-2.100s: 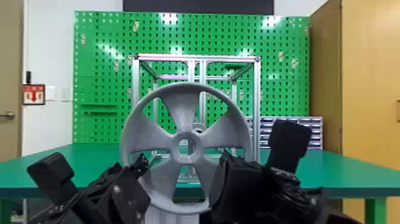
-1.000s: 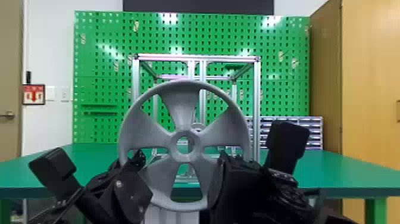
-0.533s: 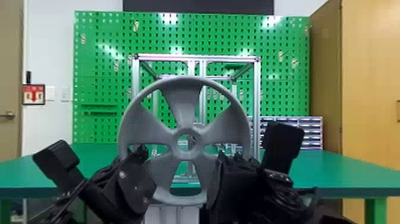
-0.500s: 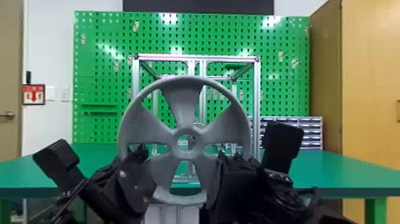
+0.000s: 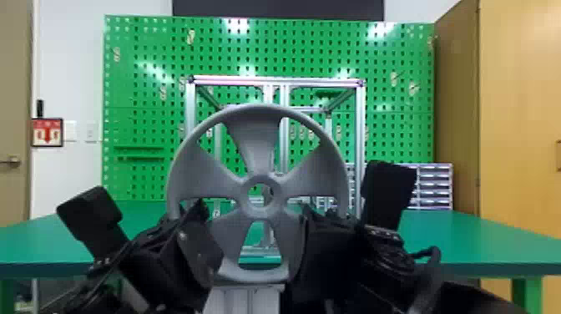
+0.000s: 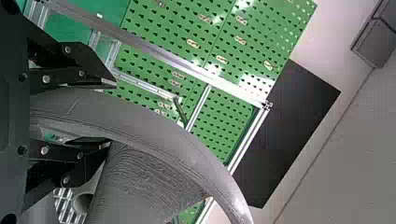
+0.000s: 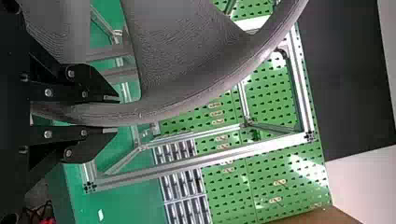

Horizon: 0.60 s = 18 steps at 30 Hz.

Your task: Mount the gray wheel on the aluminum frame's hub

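"Where's the round, gray, five-spoked wheel (image 5: pixel 253 142)?"

"Upright, in front of the boxy silver aluminum frame (image 5: pixel 317 82)."

"And the claws?"

"Both clamped on its rim: the black two-fingered left gripper (image 5: pixel 195 208) at its left side, the matching black right gripper (image 5: pixel 323 211) at its right."

"Behind the frame?"

"A flat green perforated board (image 5: pixel 142 96)."

Green pegboard (image 5: pixel 142 104) behind green table (image 5: pixel 480 238); wooden cabinet (image 5: pixel 521 104) right, door (image 5: pixel 14 125) left; white wall (image 5: pixel 69 62).
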Each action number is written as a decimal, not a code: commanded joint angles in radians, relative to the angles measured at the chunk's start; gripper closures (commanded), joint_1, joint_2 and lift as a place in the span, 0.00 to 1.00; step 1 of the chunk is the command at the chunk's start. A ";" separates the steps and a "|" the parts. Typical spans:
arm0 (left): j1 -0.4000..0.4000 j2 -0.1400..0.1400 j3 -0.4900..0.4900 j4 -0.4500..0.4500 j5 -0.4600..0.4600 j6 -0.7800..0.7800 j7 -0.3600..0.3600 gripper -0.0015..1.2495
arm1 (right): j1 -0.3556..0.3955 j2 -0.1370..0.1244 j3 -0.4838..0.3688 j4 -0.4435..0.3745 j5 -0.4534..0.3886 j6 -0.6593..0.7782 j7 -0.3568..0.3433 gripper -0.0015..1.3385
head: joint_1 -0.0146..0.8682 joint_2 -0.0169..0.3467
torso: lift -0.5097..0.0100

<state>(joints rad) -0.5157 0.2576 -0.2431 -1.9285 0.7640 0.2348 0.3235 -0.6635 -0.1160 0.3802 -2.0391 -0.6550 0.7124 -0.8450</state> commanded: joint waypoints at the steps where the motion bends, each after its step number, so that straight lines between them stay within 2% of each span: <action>1: -0.018 -0.001 -0.002 0.028 -0.008 0.004 0.000 0.62 | -0.015 -0.005 0.000 0.017 -0.008 0.010 -0.008 0.99 | 0.01 0.06 | 0.02; 8: -0.029 -0.009 -0.002 0.063 -0.006 0.003 0.000 0.61 | -0.022 -0.008 0.002 0.033 0.006 0.015 -0.017 0.99 | 0.01 0.06 | 0.02; 18: -0.024 -0.011 0.008 0.063 -0.019 0.003 0.000 0.61 | -0.024 -0.011 0.003 0.033 0.057 0.012 -0.026 0.99 | 0.01 0.06 | 0.02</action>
<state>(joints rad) -0.5421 0.2468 -0.2369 -1.8641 0.7447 0.2379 0.3235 -0.6855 -0.1258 0.3843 -2.0067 -0.6170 0.7260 -0.8707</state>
